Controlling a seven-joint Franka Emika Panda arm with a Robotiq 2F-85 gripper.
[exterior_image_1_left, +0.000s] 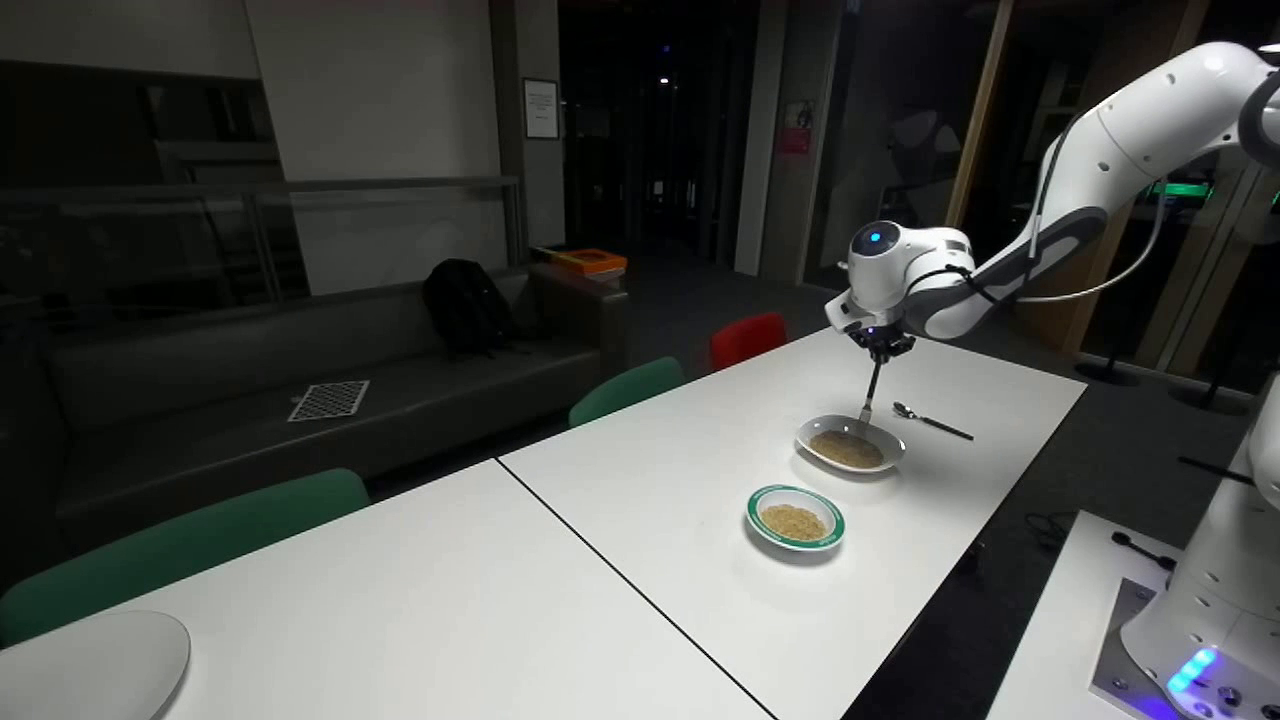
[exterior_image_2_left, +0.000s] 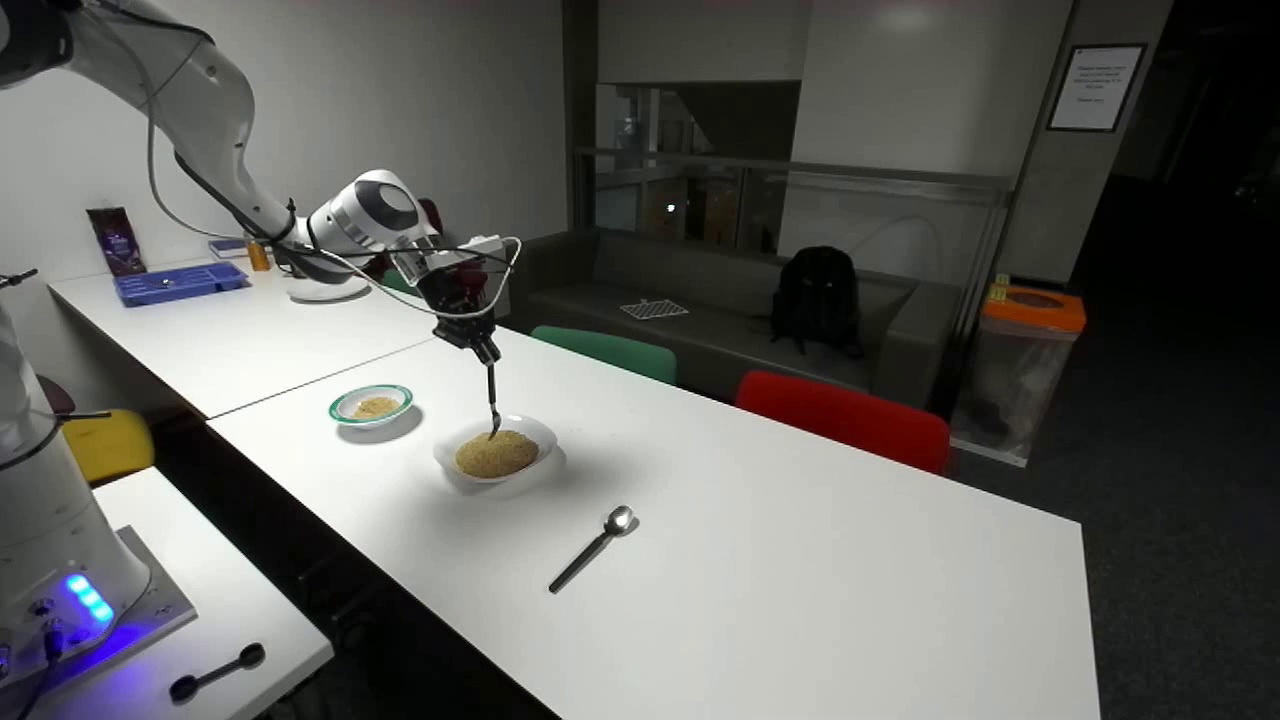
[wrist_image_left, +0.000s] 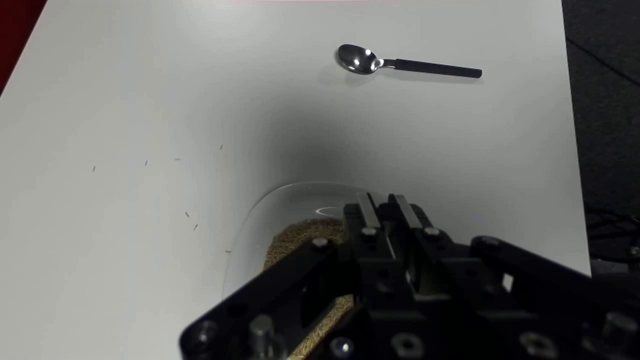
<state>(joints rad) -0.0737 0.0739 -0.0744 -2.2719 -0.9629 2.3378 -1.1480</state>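
My gripper is shut on the dark handle of a utensil, which hangs almost upright with its metal head down. Whether the head is a spoon or a fork is hard to tell. The head is at a white oval bowl of brown grains; whether it touches them is unclear. In the wrist view the fingers hide part of the bowl, and the utensil's head is hidden. A green-rimmed bowl of pale grains stands nearby.
A metal spoon with a black handle lies on the white table. Loose grains lie beside the oval bowl. A white plate and a blue tray are farther along. Red and green chairs line one edge.
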